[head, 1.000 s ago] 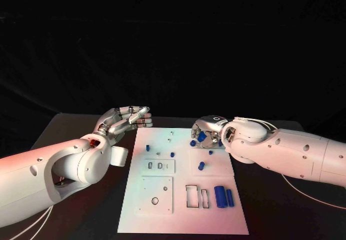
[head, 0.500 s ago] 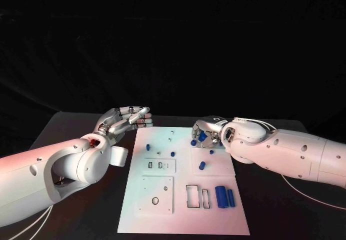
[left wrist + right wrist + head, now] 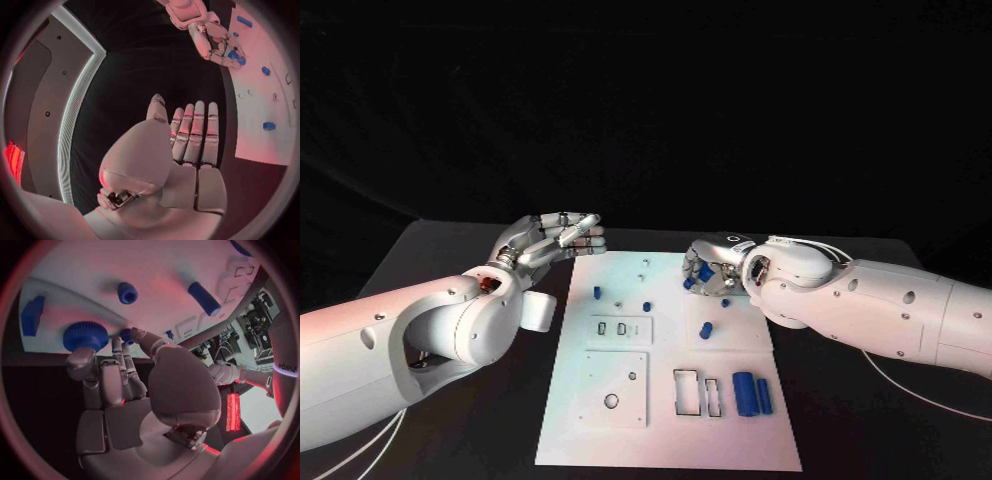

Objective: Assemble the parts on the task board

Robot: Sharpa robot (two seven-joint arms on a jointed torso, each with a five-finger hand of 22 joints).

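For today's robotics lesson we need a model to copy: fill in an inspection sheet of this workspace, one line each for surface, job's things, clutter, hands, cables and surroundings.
Surface: black table, bare around the board.
Job's things: white task board mid-table; blue parts lying on it; blue knurled knob at its far right.
Clutter: nothing seen.
Hands: left hand beside the board's left edge, holding nothing; right hand with fingers at the knob, grip uncertain.
Cables: thin pale cables under the arms.
Surroundings: black backdrop.

The task board (image 3: 668, 400) lies between the two hands. The left hand (image 3: 557, 240) hovers just beside its far left corner; the right hand (image 3: 711, 270) sits over its far right edge, among small parts (image 3: 705, 330).
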